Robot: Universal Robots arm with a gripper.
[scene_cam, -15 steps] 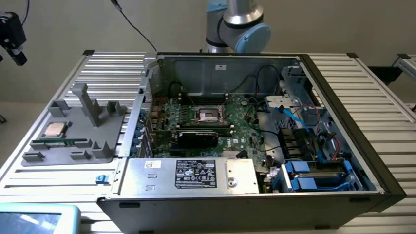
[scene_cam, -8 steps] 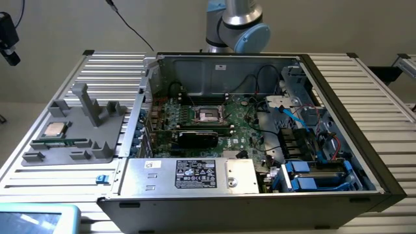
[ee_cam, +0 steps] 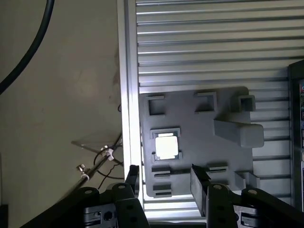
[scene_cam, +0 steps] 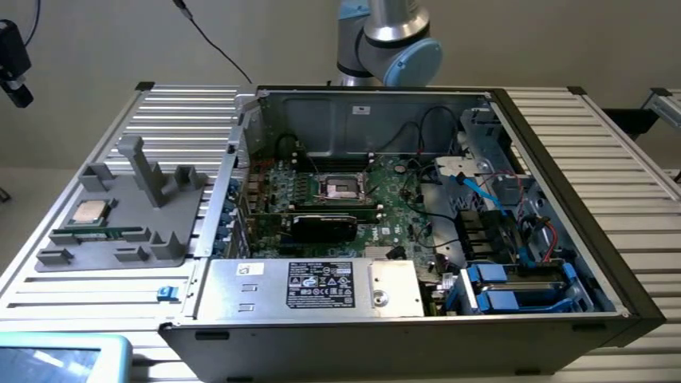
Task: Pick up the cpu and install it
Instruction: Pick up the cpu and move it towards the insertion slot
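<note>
The cpu [scene_cam: 88,212], a small silvery square chip, lies in a recess of the grey holder plate [scene_cam: 159,239] at the exterior view's left. In the wrist view the cpu [ee_cam: 166,146] shines bright on the same grey plate [ee_cam: 199,123]. My gripper [ee_cam: 166,183] hangs well above the plate, open, its two dark fingers [ee_cam: 199,183] spread apart with nothing between them. The dark square socket [scene_cam: 344,187] with its metal frame sits on the green motherboard inside the open computer case [scene_cam: 553,159]. The arm's base [scene_cam: 388,40] rises behind the case.
A long green memory stick [scene_cam: 101,234] lies on the plate in front of the cpu, and a tall grey post [scene_cam: 143,171] stands behind it. Cables, a black card [scene_cam: 324,226] and blue drive bays [scene_cam: 511,287] crowd the case. A slatted metal table [scene_cam: 181,112] carries everything.
</note>
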